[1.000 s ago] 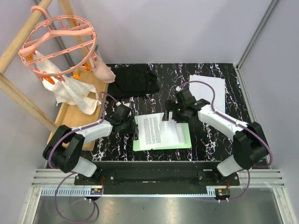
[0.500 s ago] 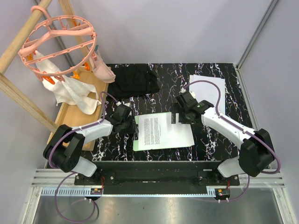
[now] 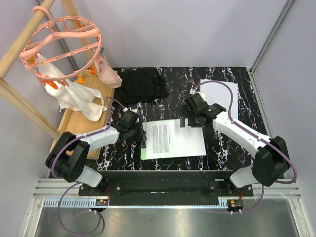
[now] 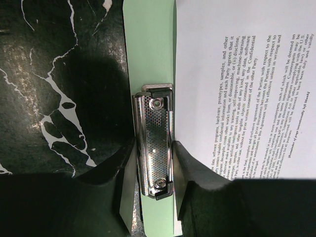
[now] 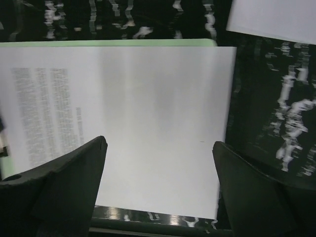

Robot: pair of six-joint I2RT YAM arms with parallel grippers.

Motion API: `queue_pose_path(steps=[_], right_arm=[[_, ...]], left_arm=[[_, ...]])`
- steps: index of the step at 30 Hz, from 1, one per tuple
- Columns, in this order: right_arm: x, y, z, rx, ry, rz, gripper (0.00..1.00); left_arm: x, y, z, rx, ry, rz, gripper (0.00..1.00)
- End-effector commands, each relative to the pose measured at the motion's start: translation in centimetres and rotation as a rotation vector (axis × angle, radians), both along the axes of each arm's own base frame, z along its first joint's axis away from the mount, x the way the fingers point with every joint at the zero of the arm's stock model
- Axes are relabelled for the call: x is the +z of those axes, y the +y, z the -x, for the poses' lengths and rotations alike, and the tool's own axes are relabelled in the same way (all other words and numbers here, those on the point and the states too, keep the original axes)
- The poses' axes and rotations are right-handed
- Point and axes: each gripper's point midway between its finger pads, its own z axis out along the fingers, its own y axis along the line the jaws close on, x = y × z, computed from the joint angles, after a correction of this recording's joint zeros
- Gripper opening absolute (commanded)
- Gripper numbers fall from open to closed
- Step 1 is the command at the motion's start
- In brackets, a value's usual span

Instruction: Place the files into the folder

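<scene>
Sheet (image 3: 175, 138) looks thin and limp, so pinch an edge; left gripper (image 4: 154, 148) clamps the clip (image 4: 154, 121), right gripper (image 5: 159, 143) stands open.

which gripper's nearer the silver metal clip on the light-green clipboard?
Left. Left gripper grips the silver metal clip from both sides; right gripper hangs open over the far end of the white printed sheet.

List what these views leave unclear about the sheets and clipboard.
- Top external: silver metal clip of the light-green flat clipboard, covered by the left tool.
- Right wrist: text on the printed white paper sheet, blurred.
- Right wrist: blank white paper sheet, cut by top edge.
</scene>
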Motion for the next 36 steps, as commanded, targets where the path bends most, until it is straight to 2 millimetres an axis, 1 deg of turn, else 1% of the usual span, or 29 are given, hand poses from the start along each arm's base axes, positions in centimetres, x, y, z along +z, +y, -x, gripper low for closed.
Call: queue_pose_path(steps=[1, 2, 3, 4, 5, 6, 7, 8, 9, 11, 12, 14, 15, 16, 17, 18, 19, 20, 21, 22, 23, 24, 27, 28, 29, 32, 35, 36], right_arm=[[1.3, 9.5, 0.1, 0.173, -0.01, -0.438, 0.94], [1.0, 10.6, 0.2, 0.184, 0.005, -0.481, 0.9], [-0.3, 11.6, 0.6, 0.185, 0.042, -0.504, 0.88], [-0.1, 13.3, 0.9, 0.226, 0.033, -0.536, 0.83], [-0.4, 14.0, 0.9, 0.235, 0.032, -0.543, 0.82], [-1.5, 14.7, 1.1, 0.237, 0.051, -0.542, 0.81], [-1.5, 15.4, 0.7, 0.241, 0.032, -0.562, 0.77], [-1.8, 15.9, 0.9, 0.249, 0.034, -0.566, 0.77], [-2.8, 15.7, 0.9, 0.236, 0.046, -0.561, 0.75], [-3.7, 15.4, 0.6, 0.212, 0.034, -0.54, 0.73], [-4.7, 14.9, 0.8, 0.199, 0.042, -0.522, 0.72], [-5.4, 14.5, 0.6, 0.182, 0.033, -0.506, 0.72], [-6.2, 14.1, 0.9, 0.167, 0.045, -0.49, 0.72], [-6.6, 13.8, 0.8, 0.155, 0.043, -0.48, 0.72], [-7.1, 13.6, 0.8, 0.153, 0.048, -0.472, 0.72], [-8.0, 13.4, 1.2, 0.147, 0.068, -0.458, 0.72], [-8.3, 13.4, 1.3, 0.15, 0.071, -0.458, 0.72], [-8.7, 13.4, 1.4, 0.153, 0.078, -0.456, 0.72], [-9.6, 13.2, 1.7, 0.16, 0.094, -0.446, 0.72], [-10.0, 13.2, 1.8, 0.164, 0.099, -0.442, 0.72], [-10.3, 13.2, 1.9, 0.172, 0.103, -0.436, 0.72], [-11.1, 13.0, 2.2, 0.185, 0.115, -0.422, 0.72], [-12.1, 12.7, 2.7, 0.214, 0.135, -0.404, 0.72], [-11.9, 13.2, 2.3, 0.228, 0.113, -0.42, 0.72], [-12.0, 13.2, 2.3, 0.232, 0.112, -0.419, 0.72], [-12.3, 14.2, 2.5, 0.265, 0.129, -0.457, 0.71], [-12.5, 15.0, 2.5, 0.263, 0.139, -0.504, 0.71], [-12.9, 15.3, 2.7, 0.252, 0.159, -0.518, 0.71]], left_arm=[[-0.4, 0.0, 0.2, 0.0, 0.015, -0.008, 0.0], [-0.4, 0.0, 0.2, 0.001, 0.019, -0.008, 0.0], [-0.4, -0.1, 0.2, 0.001, 0.019, -0.008, 0.0], [-0.6, 0.0, 0.2, 0.002, 0.023, -0.01, 0.0], [-0.6, 0.0, 0.2, 0.002, 0.025, -0.01, 0.0], [-0.6, 0.0, 0.2, 0.003, 0.028, -0.011, 0.0], [-0.6, -0.1, 0.1, 0.004, 0.026, -0.012, 0.0], [-0.5, -0.1, 0.0, 0.005, 0.025, -0.01, 0.0], [-0.4, -0.2, 0.0, 0.005, 0.023, -0.009, 0.0], [-0.4, -0.2, -0.1, 0.006, 0.023, -0.006, 0.0], [-0.3, -0.3, -0.1, 0.004, 0.019, -0.001, 0.0], [-0.3, -0.4, 0.0, 0.0, 0.018, 0.007, 0.0], [-0.2, -0.6, -0.1, -0.003, 0.008, 0.017, 0.0], [-0.1, -0.8, -0.1, -0.009, 0.007, 0.03, 0.0], [-0.4, -0.8, 0.2, -0.013, 0.011, 0.034, 0.0], [-0.2, -1.0, 0.0, -0.018, -0.003, 0.049, 0.0], [0.0, -1.4, 0.1, -0.028, -0.007, 0.072, 0.0], [-0.3, -1.3, 0.5, -0.031, -0.002, 0.082, 0.0], [0.1, -1.8, 0.1, -0.037, -0.033, 0.114, 0.0], [-0.1, -1.8, 0.4, -0.036, -0.03, 0.125, 0.0], [-0.1, -1.7, 0.4, -0.035, -0.033, 0.126, 0.0], [-0.1, -1.8, 0.3, -0.038, -0.043, 0.134, 0.0], [-0.5, -1.6, 0.6, -0.039, -0.04, 0.128, 0.0], [-0.5, -1.5, 0.6, -0.039, -0.04, 0.128, 0.0], [-0.5, -1.5, 0.7, -0.037, -0.041, 0.128, 0.0], [-0.3, -1.5, 0.6, -0.033, -0.051, 0.13, 0.0], [-0.1, -1.4, 0.5, -0.03, -0.053, 0.126, 0.0], [-0.1, -1.4, 0.5, -0.029, -0.054, 0.127, 0.0]])
